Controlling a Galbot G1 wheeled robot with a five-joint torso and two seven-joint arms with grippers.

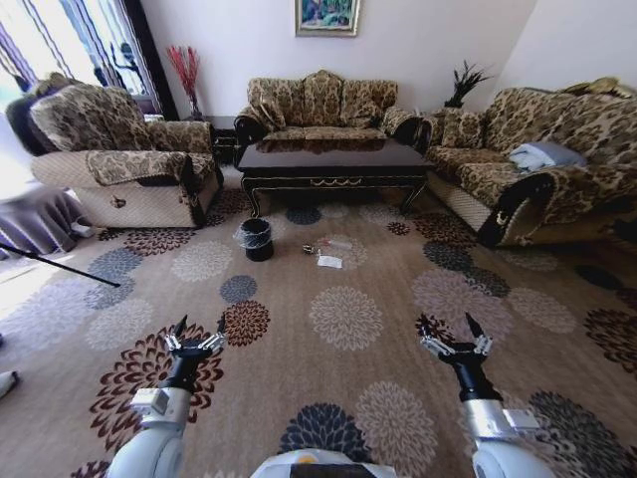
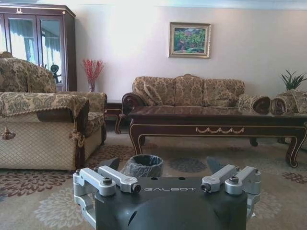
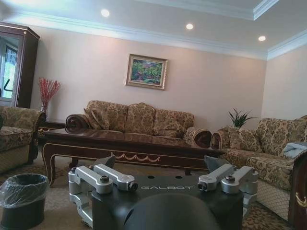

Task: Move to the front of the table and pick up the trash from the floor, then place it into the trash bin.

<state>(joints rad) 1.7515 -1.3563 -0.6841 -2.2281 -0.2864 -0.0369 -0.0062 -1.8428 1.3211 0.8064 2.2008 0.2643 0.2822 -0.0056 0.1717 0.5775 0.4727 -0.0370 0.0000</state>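
Note:
The dark glossy table [image 1: 328,159] stands across the room before the middle sofa. On the patterned floor [image 1: 345,317] in front of it lies the trash: a white paper square [image 1: 329,262], a small dark wrapper ball [image 1: 309,249] and a thin clear piece [image 1: 338,243]. Left of them stands the black trash bin [image 1: 256,239] with a clear liner. My left gripper [image 1: 200,327] and right gripper [image 1: 447,324] hover open and empty over the carpet, well short of the trash. The bin [image 2: 143,166] also sits just beyond the left gripper [image 2: 164,165], and the bin [image 3: 21,199] appears off to one side of the right gripper [image 3: 162,163].
An armchair [image 1: 124,149] flanks the left side. A long sofa [image 1: 537,159] runs along the right, and another sofa [image 1: 320,105] is behind the table. A thin dark rod [image 1: 60,266] lies on the floor at the left. Open carpet stretches between me and the trash.

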